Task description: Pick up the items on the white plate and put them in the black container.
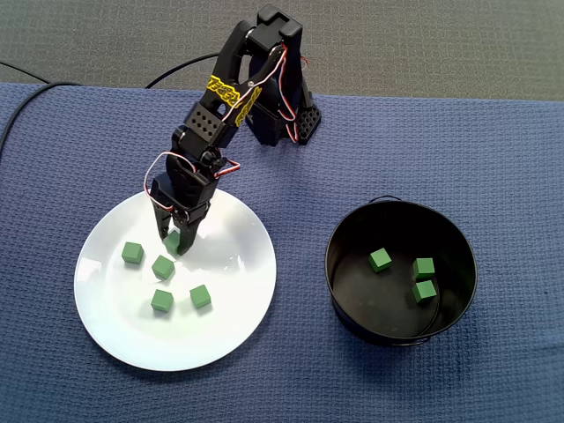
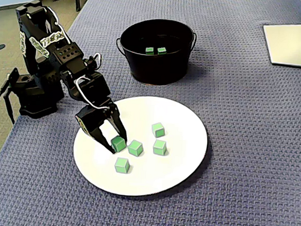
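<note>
A white plate [image 1: 115,326] [image 2: 183,162] holds several green cubes. My black gripper [image 1: 176,236] [image 2: 117,143] points down onto the plate's upper left part in a fixed view. Its two fingers press on either side of one green cube [image 1: 174,241] [image 2: 119,144], which still rests on the plate. Another cube [image 1: 163,266] [image 2: 135,147] lies right beside it, and one more [image 1: 132,253] [image 2: 122,165] sits close by. The black container [image 1: 344,291] [image 2: 153,66] stands apart from the plate, with three green cubes [image 1: 380,259] [image 2: 150,50] inside.
A dark blue woven cloth [image 1: 493,159] [image 2: 255,99] covers the table. The arm's base [image 1: 295,119] [image 2: 33,92] stands behind the plate with a cable running off it. A monitor stand's white foot [image 2: 295,43] sits at the far right corner.
</note>
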Motion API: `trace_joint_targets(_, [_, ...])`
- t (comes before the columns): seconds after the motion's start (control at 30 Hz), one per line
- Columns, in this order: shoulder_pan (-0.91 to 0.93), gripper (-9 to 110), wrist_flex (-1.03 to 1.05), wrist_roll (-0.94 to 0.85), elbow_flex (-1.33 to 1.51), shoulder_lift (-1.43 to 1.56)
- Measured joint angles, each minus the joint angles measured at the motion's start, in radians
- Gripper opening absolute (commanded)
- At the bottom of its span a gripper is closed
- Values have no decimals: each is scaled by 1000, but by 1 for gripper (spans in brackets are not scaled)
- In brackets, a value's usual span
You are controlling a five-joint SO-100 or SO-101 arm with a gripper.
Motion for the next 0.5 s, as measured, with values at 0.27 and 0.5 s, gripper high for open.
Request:
trace_joint_targets(0.27, [3,0,-17,60,8,84])
trace_joint_targets(0.5, [-3,0,132,313,-198,380])
